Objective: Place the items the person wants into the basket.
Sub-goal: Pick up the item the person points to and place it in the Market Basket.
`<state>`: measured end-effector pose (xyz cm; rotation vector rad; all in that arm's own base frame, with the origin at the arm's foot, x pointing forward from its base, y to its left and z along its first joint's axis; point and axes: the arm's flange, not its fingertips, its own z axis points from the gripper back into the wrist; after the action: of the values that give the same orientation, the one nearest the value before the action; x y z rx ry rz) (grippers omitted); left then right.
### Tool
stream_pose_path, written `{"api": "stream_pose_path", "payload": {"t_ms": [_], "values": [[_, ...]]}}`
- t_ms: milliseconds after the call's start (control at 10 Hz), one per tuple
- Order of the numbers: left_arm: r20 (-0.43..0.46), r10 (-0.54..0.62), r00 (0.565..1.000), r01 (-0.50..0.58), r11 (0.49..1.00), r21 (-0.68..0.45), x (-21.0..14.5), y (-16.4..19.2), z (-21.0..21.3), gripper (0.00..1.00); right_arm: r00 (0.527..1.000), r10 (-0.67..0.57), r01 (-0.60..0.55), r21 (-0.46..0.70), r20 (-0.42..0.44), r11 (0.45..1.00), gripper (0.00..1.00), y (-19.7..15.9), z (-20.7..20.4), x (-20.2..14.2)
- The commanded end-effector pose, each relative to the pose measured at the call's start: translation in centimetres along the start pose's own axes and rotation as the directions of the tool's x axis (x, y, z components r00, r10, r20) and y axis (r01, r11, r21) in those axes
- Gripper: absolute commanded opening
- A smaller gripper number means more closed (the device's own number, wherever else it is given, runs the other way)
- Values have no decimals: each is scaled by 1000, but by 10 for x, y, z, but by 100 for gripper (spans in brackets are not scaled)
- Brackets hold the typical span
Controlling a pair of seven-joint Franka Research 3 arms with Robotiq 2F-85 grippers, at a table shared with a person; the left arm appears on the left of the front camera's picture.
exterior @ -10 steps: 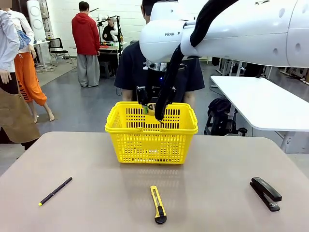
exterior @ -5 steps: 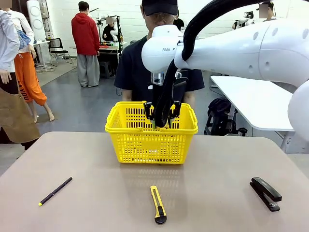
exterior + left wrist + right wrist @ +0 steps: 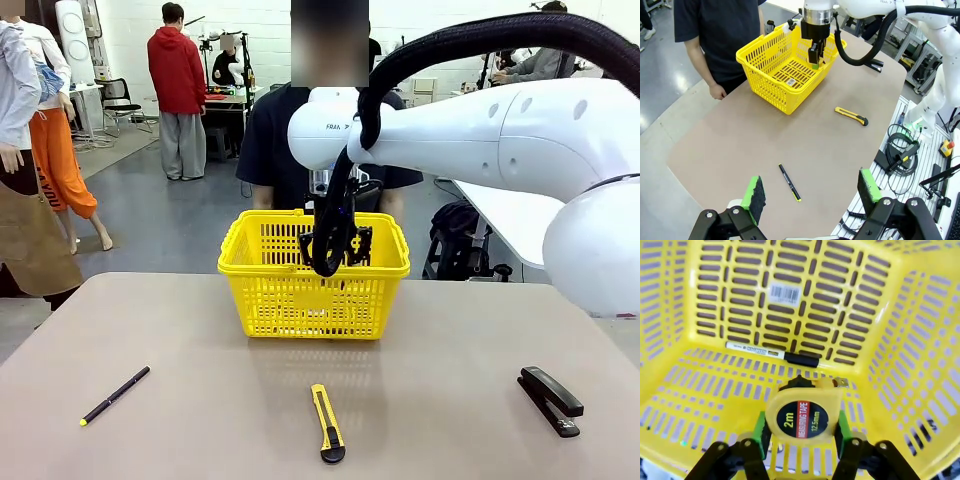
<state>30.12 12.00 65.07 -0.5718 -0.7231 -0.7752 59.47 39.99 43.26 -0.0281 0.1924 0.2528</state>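
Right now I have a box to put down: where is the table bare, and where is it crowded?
Bare: the table between the pen and the utility knife, between the knife and the stapler, and both sides of the basket. Crowded: inside the basket, where the right gripper holds the tape measure near the marker.

"2m", "measuring tape", "12.5mm" on the yellow tape measure (image 3: 803,417)
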Motion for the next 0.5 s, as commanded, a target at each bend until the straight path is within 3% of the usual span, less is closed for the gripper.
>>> {"api": "stream_pose_path", "payload": {"t_ms": [0, 400], "values": [[5, -5, 1000, 5, 1000, -11, 0, -1, 1, 96, 998, 47, -46, -10, 32, 999, 63, 7, 16, 18], [5, -5, 1000, 5, 1000, -11, 0, -1, 1, 96, 989, 117, -118, 4, 94, 993, 63, 6, 14, 18]]}}
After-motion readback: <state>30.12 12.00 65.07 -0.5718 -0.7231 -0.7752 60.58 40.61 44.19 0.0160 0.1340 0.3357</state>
